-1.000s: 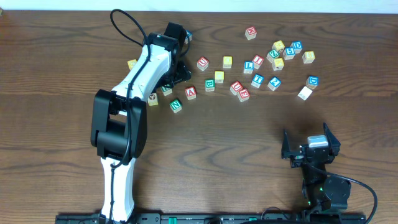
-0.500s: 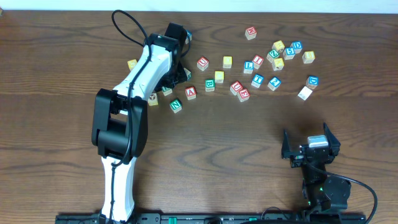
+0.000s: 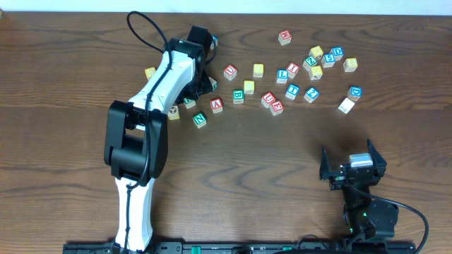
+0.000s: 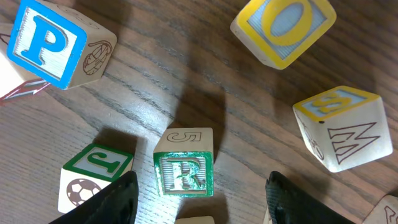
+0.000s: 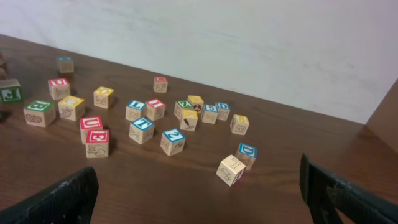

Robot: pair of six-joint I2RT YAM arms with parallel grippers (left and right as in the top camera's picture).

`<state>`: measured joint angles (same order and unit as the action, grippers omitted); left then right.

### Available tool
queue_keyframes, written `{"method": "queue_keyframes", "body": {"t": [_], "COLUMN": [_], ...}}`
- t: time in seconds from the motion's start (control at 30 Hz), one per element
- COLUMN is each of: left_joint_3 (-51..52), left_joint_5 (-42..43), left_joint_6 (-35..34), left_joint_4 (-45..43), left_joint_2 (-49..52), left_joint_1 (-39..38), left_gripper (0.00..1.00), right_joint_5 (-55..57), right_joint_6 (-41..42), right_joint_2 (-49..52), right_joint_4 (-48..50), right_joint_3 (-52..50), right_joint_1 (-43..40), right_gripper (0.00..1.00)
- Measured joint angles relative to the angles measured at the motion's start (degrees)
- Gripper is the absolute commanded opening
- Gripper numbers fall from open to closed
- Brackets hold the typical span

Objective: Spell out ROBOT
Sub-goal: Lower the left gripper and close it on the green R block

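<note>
R cube (image 4: 183,174) lies near the bench (image 3: 268,162) far edge between spread left jaws, untouched; right jaws also spread, holding nothing.

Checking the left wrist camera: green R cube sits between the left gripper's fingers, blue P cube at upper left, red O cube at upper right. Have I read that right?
Not quite. In the left wrist view the O cube at upper right is yellow, not red. The rest holds: the green R cube sits between the fingers of the left gripper, and the blue P cube lies at upper left.
</note>
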<state>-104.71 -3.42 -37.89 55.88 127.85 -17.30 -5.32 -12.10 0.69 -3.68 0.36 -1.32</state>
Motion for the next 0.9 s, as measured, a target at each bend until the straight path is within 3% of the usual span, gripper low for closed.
{"method": "queue_keyframes", "body": {"t": [0.9], "left_joint_3": [2.7], "left_joint_5": [-0.4], "left_joint_6": [0.0], "left_joint_4": [-1.9], "left_joint_2": [1.9], "left_joint_1": [0.0], "left_gripper": [0.64], "right_joint_5": [0.0], "right_joint_6": [0.0], "right_joint_2": [0.0], "right_joint_4": [0.0], "right_joint_3": [0.0], "right_joint_1": [0.0], "right_gripper": [0.99]}}
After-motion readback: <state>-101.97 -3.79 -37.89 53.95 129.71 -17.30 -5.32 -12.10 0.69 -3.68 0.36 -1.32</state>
